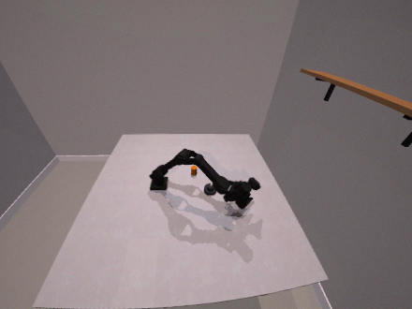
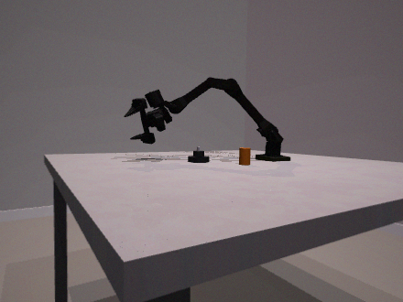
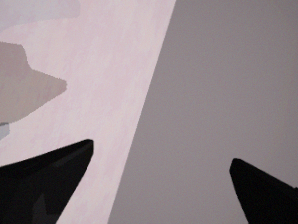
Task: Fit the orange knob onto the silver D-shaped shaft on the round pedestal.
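The orange knob [image 1: 194, 170] [image 2: 245, 156] stands upright on the table, between the arm's base and the pedestal. The dark round pedestal [image 1: 207, 191] [image 2: 198, 159] stands on the table, with the small silver shaft [image 2: 198, 148] upright and bare on top. The shaft's flat side cannot be made out, and the knob's hole is hidden underneath. My gripper [image 2: 128, 127] [image 3: 162, 155] is open and empty, its fingers wide apart. It is raised above the table, beyond the pedestal from the arm's base and away from the knob. The wrist view shows neither knob nor pedestal.
The pale table [image 1: 140, 253] [image 2: 206, 201] carries the arm's base [image 1: 158, 183] [image 2: 273, 156]. The table's edge crosses the wrist view, with grey beyond it. A wooden rail [image 1: 360, 89] is on the wall at the right in the top view.
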`<state>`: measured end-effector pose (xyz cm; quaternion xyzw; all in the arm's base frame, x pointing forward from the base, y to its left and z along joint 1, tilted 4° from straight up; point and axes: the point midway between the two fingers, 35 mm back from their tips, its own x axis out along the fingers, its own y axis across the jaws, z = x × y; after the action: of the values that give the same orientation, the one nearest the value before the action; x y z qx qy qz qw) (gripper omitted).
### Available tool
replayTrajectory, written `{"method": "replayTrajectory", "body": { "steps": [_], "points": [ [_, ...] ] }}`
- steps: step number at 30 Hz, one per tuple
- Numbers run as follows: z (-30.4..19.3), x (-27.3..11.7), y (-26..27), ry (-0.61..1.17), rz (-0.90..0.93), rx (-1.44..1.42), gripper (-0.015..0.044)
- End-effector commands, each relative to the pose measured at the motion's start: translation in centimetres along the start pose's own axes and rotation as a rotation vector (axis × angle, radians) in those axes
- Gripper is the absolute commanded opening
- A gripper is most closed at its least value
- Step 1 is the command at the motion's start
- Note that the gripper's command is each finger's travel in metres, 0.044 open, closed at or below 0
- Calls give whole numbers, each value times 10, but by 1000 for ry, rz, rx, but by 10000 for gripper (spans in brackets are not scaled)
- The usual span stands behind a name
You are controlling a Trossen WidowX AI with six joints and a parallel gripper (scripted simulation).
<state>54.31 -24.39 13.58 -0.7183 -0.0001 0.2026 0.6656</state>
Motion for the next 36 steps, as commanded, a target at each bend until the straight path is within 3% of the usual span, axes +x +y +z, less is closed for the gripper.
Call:
{"method": "replayTrajectory", "body": {
  "steps": [1,19,36],
  "points": [
    [68,16,-10,-15,155,501,440],
    [214,2,-12,203,522,1411,440],
    [333,-76,7,801,723,2036,440]
  ]
}}
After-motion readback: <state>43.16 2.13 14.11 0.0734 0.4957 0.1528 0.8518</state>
